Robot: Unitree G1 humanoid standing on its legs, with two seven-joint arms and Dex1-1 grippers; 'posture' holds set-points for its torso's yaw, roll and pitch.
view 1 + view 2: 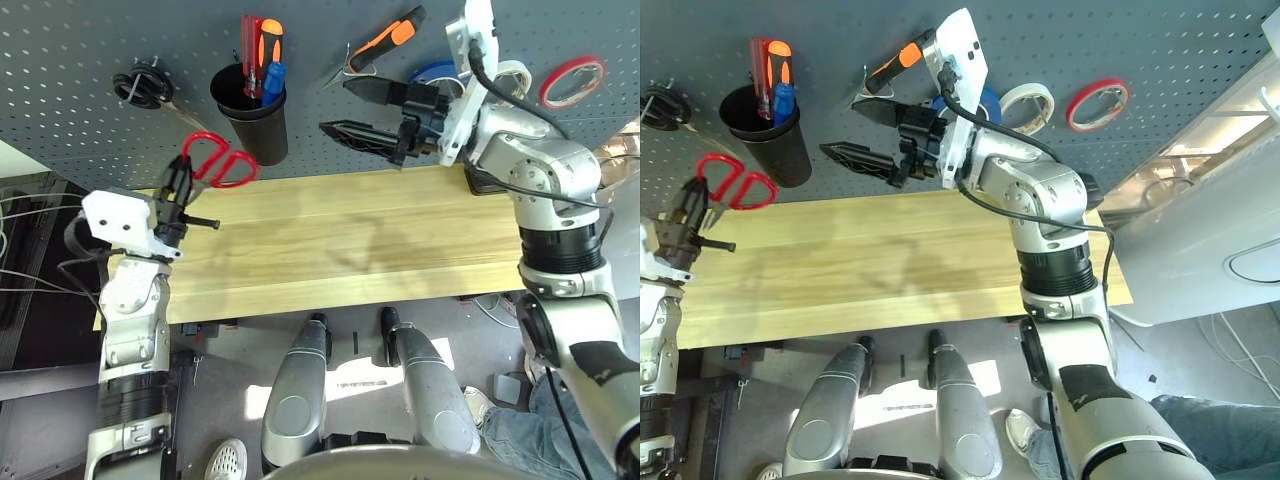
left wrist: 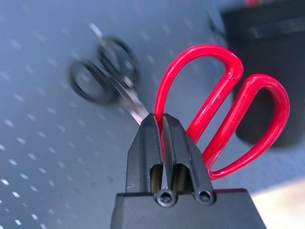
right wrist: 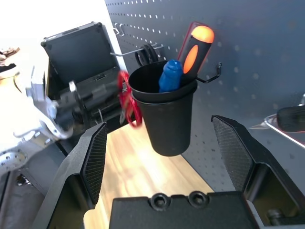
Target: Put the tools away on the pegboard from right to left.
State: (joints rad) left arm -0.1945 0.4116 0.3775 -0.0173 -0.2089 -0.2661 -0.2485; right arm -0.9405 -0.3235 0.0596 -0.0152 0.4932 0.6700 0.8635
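My left gripper [image 1: 183, 178] is shut on one handle loop of the red-handled scissors [image 1: 217, 160], holding them up in front of the pegboard [image 1: 80, 50] just left of the black cup [image 1: 252, 120]. In the left wrist view its fingertips [image 2: 153, 125] pinch the red loop [image 2: 224, 109]. The blue-handled screwdriver [image 1: 272, 80] stands in the cup. An orange-and-black tool [image 1: 386, 40] and the blue tape roll [image 1: 432, 72] hang on the board. My right gripper [image 1: 335, 106] is open and holds nothing, in front of the board to the right of the cup [image 3: 167, 119].
Black-handled scissors [image 1: 143, 85] hang at the left of the board. A red-handled tool and an orange-and-black screwdriver [image 1: 258, 45] share the cup. White tape [image 1: 515, 75] and red tape [image 1: 572, 80] hang at the right. The wooden table [image 1: 350, 240] lies below. A person's leg [image 1: 565, 420] shows at bottom right.
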